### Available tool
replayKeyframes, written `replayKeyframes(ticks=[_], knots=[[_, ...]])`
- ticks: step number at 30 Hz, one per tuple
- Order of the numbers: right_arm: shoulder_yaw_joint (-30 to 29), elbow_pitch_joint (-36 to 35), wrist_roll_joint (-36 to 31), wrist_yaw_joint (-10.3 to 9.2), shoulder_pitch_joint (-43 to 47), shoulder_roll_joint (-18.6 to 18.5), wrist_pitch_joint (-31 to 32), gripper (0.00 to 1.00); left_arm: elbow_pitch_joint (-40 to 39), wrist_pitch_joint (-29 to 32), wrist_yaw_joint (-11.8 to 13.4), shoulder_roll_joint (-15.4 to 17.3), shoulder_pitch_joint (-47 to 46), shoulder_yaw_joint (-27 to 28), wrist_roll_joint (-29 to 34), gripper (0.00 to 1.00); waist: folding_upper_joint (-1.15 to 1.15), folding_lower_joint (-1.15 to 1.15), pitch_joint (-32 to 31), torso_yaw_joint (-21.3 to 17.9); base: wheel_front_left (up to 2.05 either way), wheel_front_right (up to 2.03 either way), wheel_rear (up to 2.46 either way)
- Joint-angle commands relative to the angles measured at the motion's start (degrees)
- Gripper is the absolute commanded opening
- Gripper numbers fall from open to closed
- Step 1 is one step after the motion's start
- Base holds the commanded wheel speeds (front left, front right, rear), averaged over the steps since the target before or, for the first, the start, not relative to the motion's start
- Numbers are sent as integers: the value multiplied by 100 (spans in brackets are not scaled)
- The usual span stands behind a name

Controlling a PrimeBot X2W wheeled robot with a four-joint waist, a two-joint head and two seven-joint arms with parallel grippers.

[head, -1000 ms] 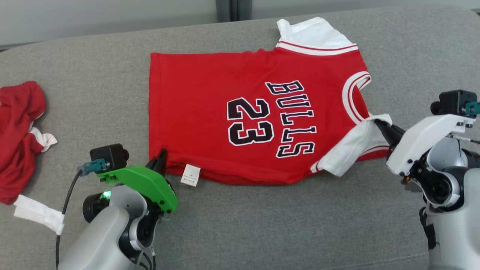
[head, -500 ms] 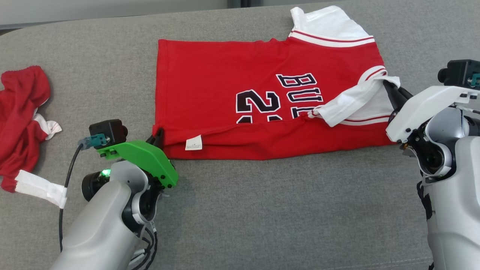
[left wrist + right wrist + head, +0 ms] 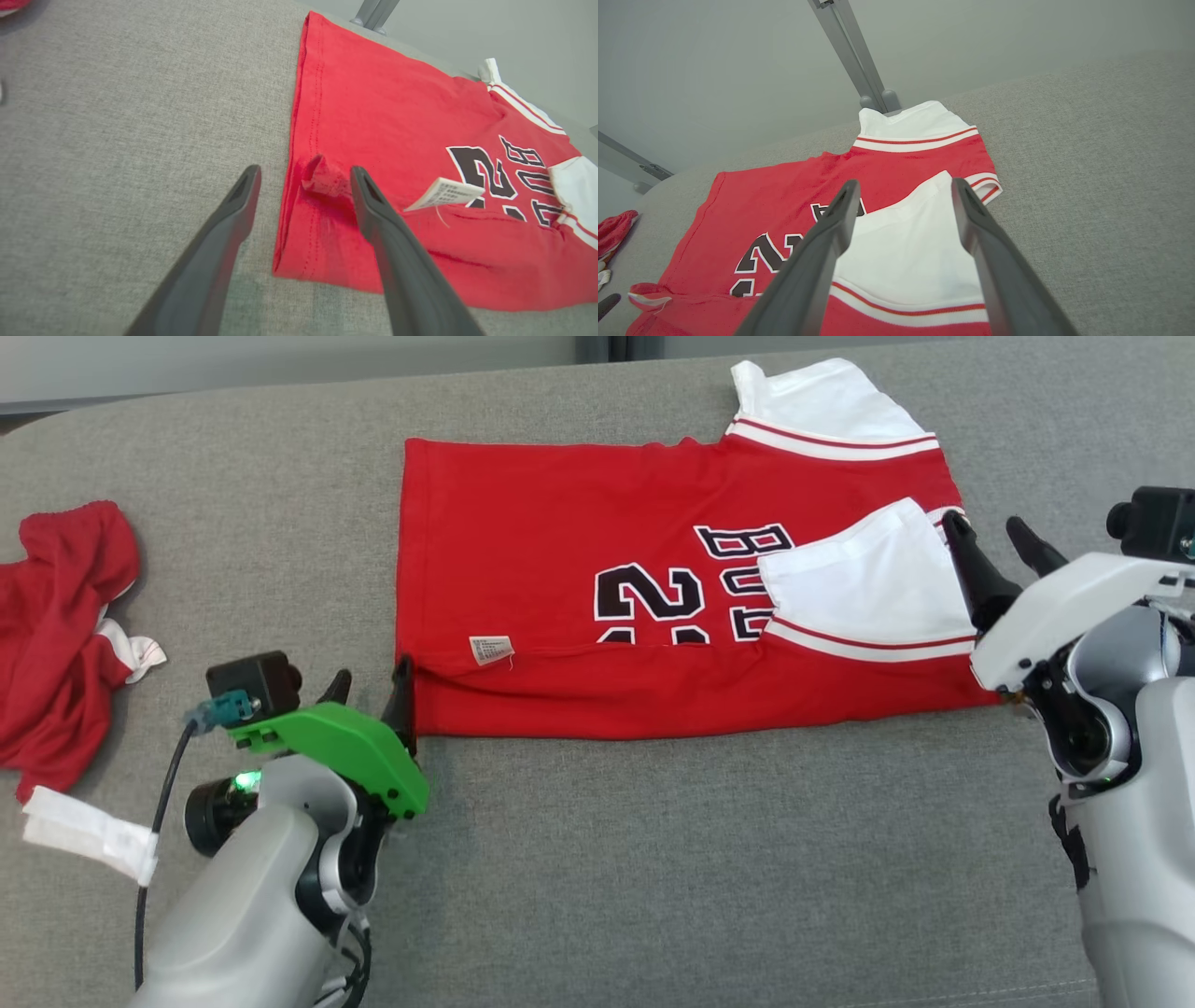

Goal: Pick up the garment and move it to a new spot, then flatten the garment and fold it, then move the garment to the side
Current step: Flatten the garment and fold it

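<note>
The garment [image 3: 560, 551], a red jersey with black lettering and white sleeves, lies on the grey cushion [image 3: 653, 877]. Its near edge is folded up over the lower part of the number. One white sleeve [image 3: 868, 583] lies flat on top of the lettering. My left gripper [image 3: 370, 674] is open at the garment's near left corner, with one finger on each side of the hem [image 3: 299, 186] in the left wrist view, gripper [image 3: 306, 169]. My right gripper [image 3: 982, 523] is open just right of the folded sleeve [image 3: 906, 252], gripper [image 3: 906, 182], and holds nothing.
A second red garment [image 3: 56, 616] with a white strip [image 3: 89, 835] lies crumpled at the far left. A white label [image 3: 490, 650] sticks out of the fold. A grey post [image 3: 850, 46] and a wall stand behind the cushion.
Both grippers carried the near edge and the sleeve up over the jersey, then opened and let go. The fold now lies flat except for a raised pucker at its left end. The head camera shifted slightly.
</note>
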Motion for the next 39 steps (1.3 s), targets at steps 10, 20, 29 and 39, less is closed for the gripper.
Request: replayKeyframes(ticks=[10,20,29,39], knots=[[-808,-582,-874,-3,1058,55,874,100,-282,-7,247,219,427,-293,319,100,0,0,-19,-5,0,0,0],[-1009,76,-1182,-4,737,338,826,100,149,122,298,73,103,-501,505,100,0,0,393,-68,0,0,0],[-964,1028,-1314,-4,415,325,841,100,491,415,177,-34,47,-650,398,100,0,0,519,33,0,0,0],[-1194,819,-1184,-12,753,186,724,0,437,612,-88,-14,520,-695,100,0,0,0,112,45,0,0,0]])
